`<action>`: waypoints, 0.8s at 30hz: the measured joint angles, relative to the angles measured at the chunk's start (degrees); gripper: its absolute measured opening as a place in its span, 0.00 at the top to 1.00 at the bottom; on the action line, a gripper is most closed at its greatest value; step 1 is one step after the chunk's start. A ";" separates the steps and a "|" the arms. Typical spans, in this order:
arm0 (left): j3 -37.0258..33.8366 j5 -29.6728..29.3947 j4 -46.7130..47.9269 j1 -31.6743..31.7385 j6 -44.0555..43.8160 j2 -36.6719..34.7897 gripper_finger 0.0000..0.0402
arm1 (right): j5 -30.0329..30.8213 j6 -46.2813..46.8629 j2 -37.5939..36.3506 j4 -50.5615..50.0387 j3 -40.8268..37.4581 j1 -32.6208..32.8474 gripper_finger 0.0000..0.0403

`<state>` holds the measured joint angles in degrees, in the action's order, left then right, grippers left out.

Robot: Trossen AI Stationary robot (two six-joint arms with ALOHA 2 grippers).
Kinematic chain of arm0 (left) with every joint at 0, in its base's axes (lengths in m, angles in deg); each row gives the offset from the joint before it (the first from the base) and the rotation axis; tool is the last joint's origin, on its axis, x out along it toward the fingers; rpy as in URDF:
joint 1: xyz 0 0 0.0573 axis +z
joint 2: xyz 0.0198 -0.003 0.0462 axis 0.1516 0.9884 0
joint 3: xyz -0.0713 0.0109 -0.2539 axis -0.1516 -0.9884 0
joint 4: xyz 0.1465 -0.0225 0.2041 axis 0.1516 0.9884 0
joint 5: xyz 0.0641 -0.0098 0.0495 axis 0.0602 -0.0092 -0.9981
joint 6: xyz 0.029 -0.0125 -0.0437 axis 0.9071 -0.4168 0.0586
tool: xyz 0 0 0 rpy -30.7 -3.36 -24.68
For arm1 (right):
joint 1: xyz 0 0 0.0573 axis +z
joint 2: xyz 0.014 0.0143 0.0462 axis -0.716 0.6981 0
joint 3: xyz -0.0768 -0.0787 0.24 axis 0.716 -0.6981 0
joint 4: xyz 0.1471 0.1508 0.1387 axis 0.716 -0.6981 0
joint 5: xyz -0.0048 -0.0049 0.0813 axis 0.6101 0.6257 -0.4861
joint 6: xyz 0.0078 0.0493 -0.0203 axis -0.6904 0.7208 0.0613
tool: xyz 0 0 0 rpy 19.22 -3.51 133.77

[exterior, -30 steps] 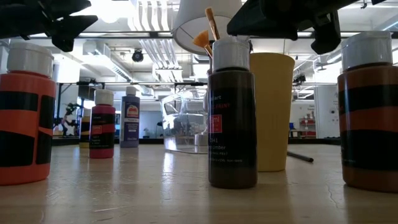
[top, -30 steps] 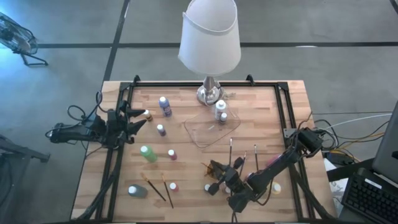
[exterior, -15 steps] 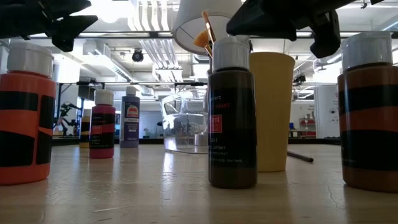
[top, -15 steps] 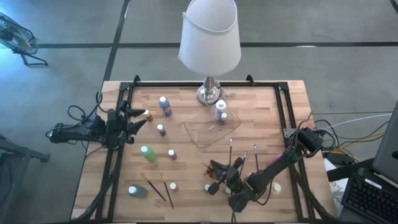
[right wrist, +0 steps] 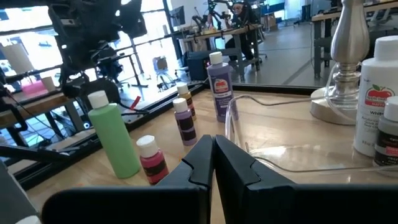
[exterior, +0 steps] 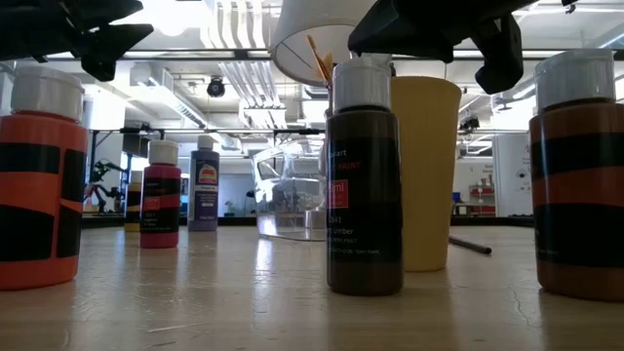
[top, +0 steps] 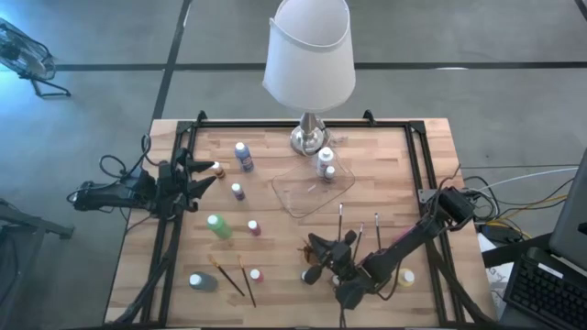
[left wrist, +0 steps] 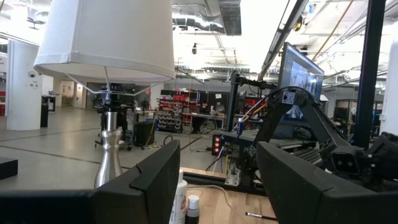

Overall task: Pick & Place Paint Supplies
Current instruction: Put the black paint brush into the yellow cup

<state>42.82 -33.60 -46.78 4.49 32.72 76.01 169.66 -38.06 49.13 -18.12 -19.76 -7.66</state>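
Note:
Paint bottles stand scattered on the wooden table: a purple one, a green one, a pink one and a grey one. A white bottle stands in the clear tray. Thin brushes lie at the front left, others near the middle. My right gripper hovers at the front middle, shut on an orange-tipped brush that sticks up above a brown bottle. In the right wrist view the fingers meet. My left gripper waits open at the left edge.
A lamp with a white shade stands at the back, its base just behind the tray. A yellowish cup stands behind the brown bottle. A black frame runs round the table. Cables hang off both sides.
My right gripper has shifted slightly left and towards the back. The held brush has tilted, its orange tip shifting left and down, still in sight beside the brown bottle's cap in the low view. The left arm is still.

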 joint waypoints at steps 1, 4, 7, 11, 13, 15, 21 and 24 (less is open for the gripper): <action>0.00 -0.02 0.00 -0.01 0.00 -0.02 0.46 | -0.02 0.05 0.00 0.01 0.00 -0.05 0.98; 0.02 -0.01 0.00 -0.01 -0.01 0.00 0.46 | -0.15 0.20 0.00 0.00 0.00 -0.09 0.98; 0.00 -0.02 0.00 0.00 -0.01 -0.01 0.46 | -0.15 -0.94 0.00 -0.02 0.00 -0.09 0.98; 0.00 -0.01 0.00 -0.01 0.00 0.00 0.46 | -0.13 -6.05 0.00 -0.01 0.00 0.68 0.98; 0.00 -0.01 0.00 -0.01 0.00 -0.01 0.46 | -0.13 -9.45 0.00 -0.01 0.00 1.37 0.98; 0.00 0.00 0.00 0.00 0.00 0.00 0.46 | -0.13 -13.01 0.00 -0.01 0.00 1.89 0.98; 0.02 -0.01 0.00 0.00 -0.01 0.00 0.46 | -0.13 -16.30 -0.02 -0.10 0.00 2.69 0.98; 0.02 0.00 0.00 -0.02 -0.02 0.00 0.46 | -0.13 -16.58 0.00 -0.23 0.00 2.71 0.98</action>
<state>42.83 -33.60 -46.78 4.47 32.70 76.01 169.53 -54.64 49.13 -18.35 -19.76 -4.95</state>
